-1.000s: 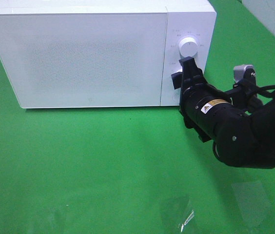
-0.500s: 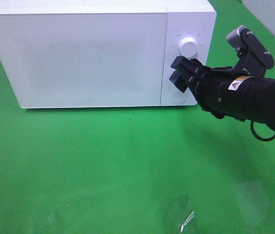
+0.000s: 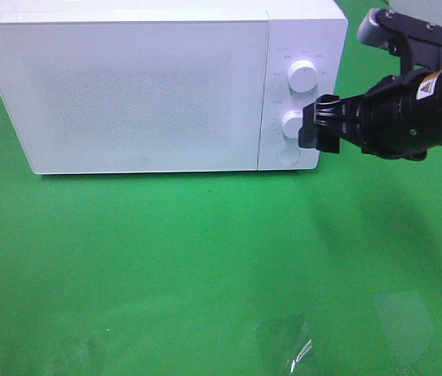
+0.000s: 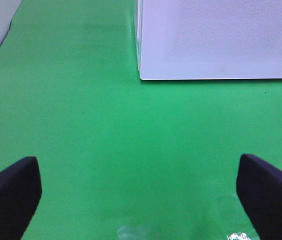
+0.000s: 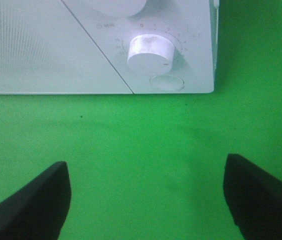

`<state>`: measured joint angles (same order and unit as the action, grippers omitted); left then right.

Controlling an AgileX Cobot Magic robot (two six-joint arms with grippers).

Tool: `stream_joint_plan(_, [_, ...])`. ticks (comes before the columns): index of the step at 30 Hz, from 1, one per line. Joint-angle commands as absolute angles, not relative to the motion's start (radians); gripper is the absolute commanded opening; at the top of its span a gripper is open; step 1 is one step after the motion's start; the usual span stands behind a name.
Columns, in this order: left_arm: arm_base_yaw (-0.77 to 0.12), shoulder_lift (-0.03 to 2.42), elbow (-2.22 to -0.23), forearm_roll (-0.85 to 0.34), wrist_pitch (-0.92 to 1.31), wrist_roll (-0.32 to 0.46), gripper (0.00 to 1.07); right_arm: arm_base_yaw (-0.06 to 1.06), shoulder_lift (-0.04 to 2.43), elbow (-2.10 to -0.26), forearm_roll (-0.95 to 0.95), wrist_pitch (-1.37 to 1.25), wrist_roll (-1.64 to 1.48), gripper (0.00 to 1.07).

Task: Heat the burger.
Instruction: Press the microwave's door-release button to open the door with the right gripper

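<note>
The burger is out of view. A white microwave (image 3: 143, 86) stands at the back with its door closed. Its panel carries an upper knob (image 3: 302, 77), a lower knob (image 3: 292, 124) and a round button (image 3: 288, 157). My right gripper (image 3: 319, 129) hovers just right of the lower knob, apart from it, open and empty. In the right wrist view the lower knob (image 5: 150, 49) lies ahead of the spread gripper (image 5: 145, 175). My left gripper (image 4: 136, 175) is open over bare green cloth, with the microwave's corner (image 4: 216, 40) ahead of it.
Green cloth (image 3: 166, 258) covers the table. Clear plastic scraps lie near the front edge (image 3: 288, 345) and at the front right (image 3: 403, 317). A pale wall or panel edge (image 3: 440, 31) shows at the far right.
My right gripper has pulled back to the right off the lower knob, its wrist has turned, and its jaws have spread wider. The left gripper has not moved.
</note>
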<state>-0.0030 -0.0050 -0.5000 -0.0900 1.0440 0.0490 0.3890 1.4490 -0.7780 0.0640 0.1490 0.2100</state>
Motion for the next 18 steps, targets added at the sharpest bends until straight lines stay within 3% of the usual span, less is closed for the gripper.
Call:
stream_joint_plan(1, [0.002,-0.025,-0.497,-0.091,1.036,0.051,0.98,0.38,1.418,-0.827,-0.037,0.285,0.193,0.78])
stream_joint_plan(5, [0.002,-0.025,-0.497,-0.091,1.036,0.051,0.98,0.38,1.362,-0.867,-0.127,0.449,0.165,0.78])
stream_joint_plan(18, [0.002,-0.025,-0.497,-0.091,1.036,0.051,0.98,0.38,1.212,-0.865,-0.112,0.632,0.101,0.76])
